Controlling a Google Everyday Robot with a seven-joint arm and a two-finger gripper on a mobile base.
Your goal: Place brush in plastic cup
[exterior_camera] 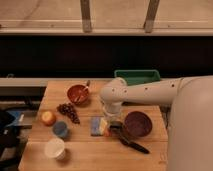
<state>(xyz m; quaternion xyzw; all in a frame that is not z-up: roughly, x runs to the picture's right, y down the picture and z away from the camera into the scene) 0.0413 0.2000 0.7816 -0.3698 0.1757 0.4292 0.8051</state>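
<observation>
The slim black brush (pixel 132 144) lies on the wooden table (pixel 85 155), in front of the purple bowl (pixel 138 123), pointing toward the front right. My gripper (pixel 115 128) hangs from the white arm (pixel 145 92) right at the brush's back-left end, beside the purple bowl. The small blue-grey plastic cup (pixel 61 129) stands on the left part of the table, well away from the gripper.
A white cup (pixel 55 148) stands at the front left. An orange fruit (pixel 48 117), dark grapes (pixel 69 111), a brown bowl with a spoon (pixel 78 93), a blue-yellow sponge (pixel 98 126) and a green bin (pixel 137 76) are on the table.
</observation>
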